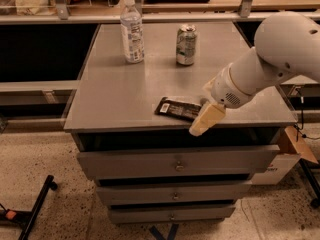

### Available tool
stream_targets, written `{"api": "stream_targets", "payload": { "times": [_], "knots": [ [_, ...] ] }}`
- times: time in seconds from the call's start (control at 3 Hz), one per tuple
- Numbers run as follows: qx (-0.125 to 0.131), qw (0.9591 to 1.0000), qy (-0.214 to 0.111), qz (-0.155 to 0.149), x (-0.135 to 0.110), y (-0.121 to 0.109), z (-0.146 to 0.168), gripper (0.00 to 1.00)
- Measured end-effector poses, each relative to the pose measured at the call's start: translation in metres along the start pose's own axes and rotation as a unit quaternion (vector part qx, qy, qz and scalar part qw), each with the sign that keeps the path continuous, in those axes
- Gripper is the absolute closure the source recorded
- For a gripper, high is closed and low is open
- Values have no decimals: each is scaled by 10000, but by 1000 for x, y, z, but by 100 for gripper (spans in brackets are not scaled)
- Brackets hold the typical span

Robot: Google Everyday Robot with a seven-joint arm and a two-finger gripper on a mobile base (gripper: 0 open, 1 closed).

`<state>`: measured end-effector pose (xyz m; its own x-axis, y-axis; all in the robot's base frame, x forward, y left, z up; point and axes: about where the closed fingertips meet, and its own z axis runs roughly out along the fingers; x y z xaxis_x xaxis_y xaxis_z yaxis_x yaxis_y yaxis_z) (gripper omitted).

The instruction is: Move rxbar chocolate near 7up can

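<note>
The rxbar chocolate [177,108] is a flat black wrapper lying near the front edge of the grey cabinet top [115,94]. The 7up can [186,45] stands upright at the back of the top, well behind the bar. My gripper [204,121] is cream-coloured, on the end of the white arm [270,64]. It hangs over the front edge, right at the bar's right end and partly covering it. I cannot tell whether it touches the bar.
A clear water bottle [132,30] with a white cap stands left of the can. The cabinet has three drawers [177,161] below. A shelf rail [150,14] runs behind. A black stand leg [35,204] lies on the floor at left, and a cardboard box [295,146] is at right.
</note>
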<state>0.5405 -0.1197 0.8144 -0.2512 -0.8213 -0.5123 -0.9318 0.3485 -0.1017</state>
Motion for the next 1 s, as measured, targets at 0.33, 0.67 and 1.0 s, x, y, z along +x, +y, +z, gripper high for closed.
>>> {"api": "stream_targets", "payload": {
  "times": [0.33, 0.67, 1.0],
  "knots": [
    [-27, 9999, 75, 105, 5, -2, 5, 42],
    [-97, 9997, 181, 154, 7, -2, 7, 64],
    [-97, 9997, 182, 155, 4, -2, 3, 87]
  ]
}}
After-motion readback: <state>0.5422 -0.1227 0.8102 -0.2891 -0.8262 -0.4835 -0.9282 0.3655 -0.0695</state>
